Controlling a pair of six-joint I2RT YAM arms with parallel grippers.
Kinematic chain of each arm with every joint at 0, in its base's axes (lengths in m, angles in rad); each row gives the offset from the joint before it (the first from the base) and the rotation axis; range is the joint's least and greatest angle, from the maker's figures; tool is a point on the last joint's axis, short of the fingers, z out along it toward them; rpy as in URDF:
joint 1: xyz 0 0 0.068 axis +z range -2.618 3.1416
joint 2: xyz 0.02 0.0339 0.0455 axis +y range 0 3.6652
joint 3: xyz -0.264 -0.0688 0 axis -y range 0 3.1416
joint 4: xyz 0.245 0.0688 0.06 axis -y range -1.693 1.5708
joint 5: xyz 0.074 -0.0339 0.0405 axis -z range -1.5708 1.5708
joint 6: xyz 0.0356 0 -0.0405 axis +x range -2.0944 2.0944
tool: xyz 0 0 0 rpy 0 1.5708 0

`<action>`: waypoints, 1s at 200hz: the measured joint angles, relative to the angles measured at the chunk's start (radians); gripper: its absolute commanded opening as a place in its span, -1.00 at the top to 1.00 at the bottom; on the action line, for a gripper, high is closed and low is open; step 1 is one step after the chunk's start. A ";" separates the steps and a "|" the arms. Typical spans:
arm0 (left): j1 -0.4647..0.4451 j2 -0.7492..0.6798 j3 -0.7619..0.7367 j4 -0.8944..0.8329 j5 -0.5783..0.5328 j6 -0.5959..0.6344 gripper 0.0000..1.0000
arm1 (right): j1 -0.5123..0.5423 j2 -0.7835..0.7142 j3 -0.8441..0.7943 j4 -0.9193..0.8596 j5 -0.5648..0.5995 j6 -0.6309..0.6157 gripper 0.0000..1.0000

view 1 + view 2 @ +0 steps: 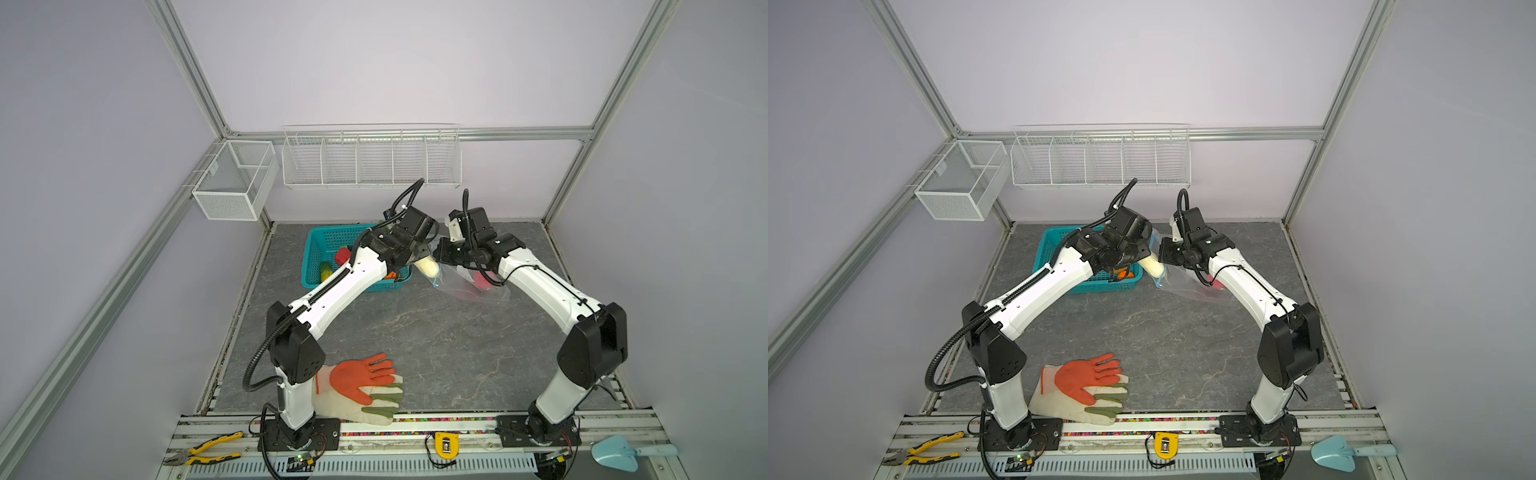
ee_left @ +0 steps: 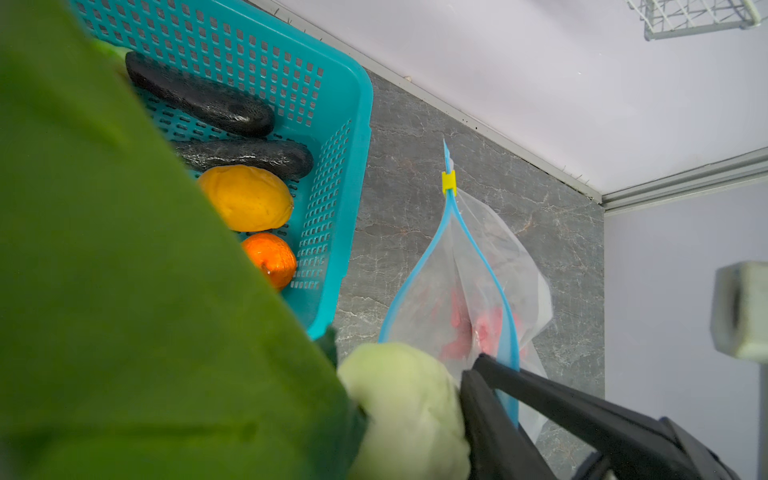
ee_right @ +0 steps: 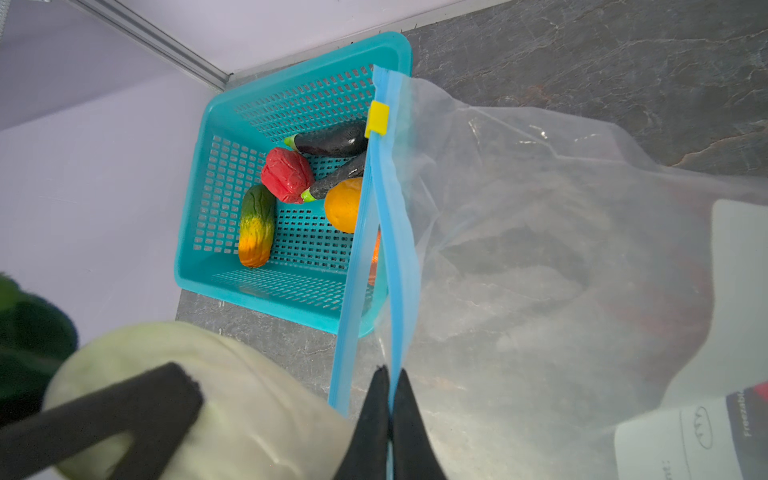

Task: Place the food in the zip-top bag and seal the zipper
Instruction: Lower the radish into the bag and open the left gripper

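My left gripper [image 2: 409, 409] is shut on a pale white vegetable with green leaves [image 1: 428, 266], one piece of the food, and holds it at the mouth of the zip-top bag [image 1: 471, 289]. My right gripper [image 3: 390, 386] is shut on one side of the light blue zipper [image 3: 392, 232], holding that edge up so the mouth gapes. The yellow slider [image 2: 449, 182] sits at the zipper's far end. Red food [image 2: 457, 320] lies inside the bag. More food stays in the teal basket [image 3: 208, 257]: two dark eggplants, a red pepper, an orange, a yellow fruit and a green-orange piece.
The basket [image 1: 324, 249] stands left of the bag, close to the left gripper. Orange-and-white gloves [image 1: 361, 386] lie at the table's front. White wire racks [image 1: 370, 158] hang on the back wall. Pliers [image 1: 203, 453] and a blue trowel [image 1: 623, 453] rest on the front rail.
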 measured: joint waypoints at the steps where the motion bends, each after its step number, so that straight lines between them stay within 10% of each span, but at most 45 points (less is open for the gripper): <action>1: 0.000 0.000 0.000 0.000 0.000 0.000 0.00 | 0.000 0.000 0.000 0.000 0.000 0.000 0.87; 200: 0.000 0.000 0.000 0.014 -0.007 0.032 -0.21 | 0.005 0.014 0.013 -0.003 0.003 0.000 0.87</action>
